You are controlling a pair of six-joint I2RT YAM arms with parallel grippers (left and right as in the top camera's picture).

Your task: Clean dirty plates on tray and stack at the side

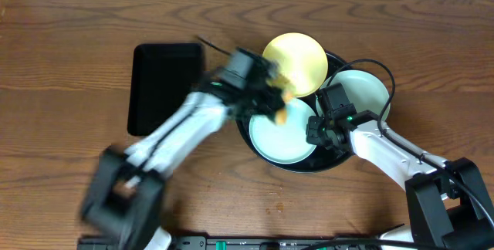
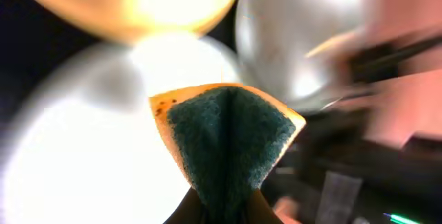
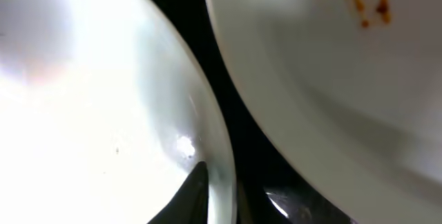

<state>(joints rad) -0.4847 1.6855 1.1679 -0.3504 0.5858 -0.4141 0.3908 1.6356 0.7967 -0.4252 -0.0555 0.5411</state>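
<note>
On the wooden table [image 1: 69,18], off to your left, lies a rectangular black tray [image 1: 158,88], well apart from the plates. Your left arm [image 1: 181,130], badly blurred in the overhead view, crosses just beside its near right corner. The round black tray [image 1: 305,167] holds all three plates: the yellow plate [image 1: 297,61] at the far side, the right mint plate [image 1: 367,88], and the near mint plate [image 1: 278,142] at the front left. Your left gripper [image 1: 270,99] hangs over the spot where the yellow plate and the near mint plate meet. It is clamped on a folded sponge [image 2: 228,148], green scouring face outward with a yellow-orange edge; you cannot tell whether the sponge touches a plate. Your right gripper [image 1: 318,130] sits at the right rim of the near mint plate, between the two mint plates, so both arms crowd that one plate. In the right wrist view a dark fingertip [image 3: 196,191] lies just inside that rim. A strip of black tray separates it from the neighbouring pale plate, which carries orange-brown smudges [image 3: 362,3]. You cannot tell whether the right jaws pinch the rim or stand off it
</note>
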